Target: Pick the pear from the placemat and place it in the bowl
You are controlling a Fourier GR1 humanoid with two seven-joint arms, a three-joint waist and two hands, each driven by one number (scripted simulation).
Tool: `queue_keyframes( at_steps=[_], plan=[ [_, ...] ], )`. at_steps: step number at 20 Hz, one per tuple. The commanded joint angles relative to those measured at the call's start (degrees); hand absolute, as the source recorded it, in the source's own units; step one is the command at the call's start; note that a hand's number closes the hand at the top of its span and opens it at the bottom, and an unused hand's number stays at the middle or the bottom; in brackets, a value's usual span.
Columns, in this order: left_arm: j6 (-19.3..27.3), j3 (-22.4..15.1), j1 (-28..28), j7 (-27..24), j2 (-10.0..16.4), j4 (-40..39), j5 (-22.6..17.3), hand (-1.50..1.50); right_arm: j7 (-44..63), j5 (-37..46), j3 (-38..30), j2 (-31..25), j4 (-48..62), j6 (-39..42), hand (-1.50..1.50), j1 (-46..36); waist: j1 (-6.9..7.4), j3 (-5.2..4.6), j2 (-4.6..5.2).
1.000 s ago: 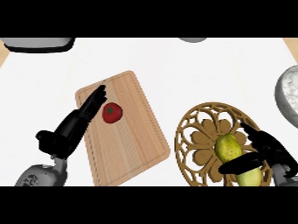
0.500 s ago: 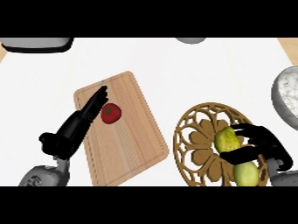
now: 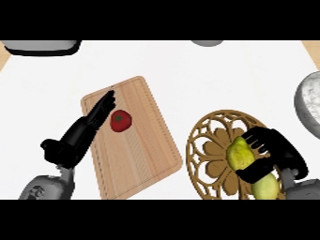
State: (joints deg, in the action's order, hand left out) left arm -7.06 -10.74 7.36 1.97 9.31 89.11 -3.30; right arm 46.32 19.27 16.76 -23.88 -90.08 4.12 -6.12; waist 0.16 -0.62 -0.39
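Observation:
A yellow-green pear (image 3: pixel 240 153) lies on the round wooden openwork placemat (image 3: pixel 211 140) at the lower right. My right hand (image 3: pixel 278 153) is curled round the pear from its right side, fingers over its top and thumb under it. A second pear shows below the hand, near the frame's lower edge. The speckled grey bowl (image 3: pixel 319 105) sits at the right edge, partly cut off. My left hand (image 3: pixel 79 136) rests open with straight fingers over the left edge of the wooden cutting board (image 3: pixel 138 154), next to a red tomato (image 3: pixel 121 121).
A grey appliance (image 3: pixel 41 47) stands at the back left and a small grey object (image 3: pixel 207 43) at the back middle. White counter lies between the placemat and the bowl.
My right hand has moved up along the placemat and closed its fingers round the pear. The view has shifted slightly, and the left hand stays still.

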Motion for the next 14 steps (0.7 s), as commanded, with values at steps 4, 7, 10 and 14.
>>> queue_keyframes(
  at_steps=[4, 7, 10, 14],
  plan=[
    [-0.42, -0.22, 0.54, 0.61, 0.13, -0.37, 0.22, 0.00, -21.01, 11.62, 13.66, -14.21, -6.51, 11.14, 1.50, -3.38, 0.80, 0.65, 0.20],
    [-1.22, 1.26, 0.46, 0.04, 0.94, -0.89, -0.64, 0.00, -24.52, 19.89, 12.63, -18.25, -7.08, 4.66, 1.50, -2.52, -0.27, 0.63, 0.27],
    [0.70, -0.72, -2.09, 1.51, -0.76, 2.00, 0.84, 0.00, -25.59, 23.07, 7.90, -20.79, -9.38, -1.60, 1.50, -0.33, -0.56, 0.64, 0.11],
    [-0.40, 2.98, 0.37, 0.93, 1.32, 0.25, -0.47, 0.00, -26.99, 21.37, 2.05, -19.48, -17.34, -10.32, 1.50, 4.74, -1.84, 0.65, 0.02]
  ],
)
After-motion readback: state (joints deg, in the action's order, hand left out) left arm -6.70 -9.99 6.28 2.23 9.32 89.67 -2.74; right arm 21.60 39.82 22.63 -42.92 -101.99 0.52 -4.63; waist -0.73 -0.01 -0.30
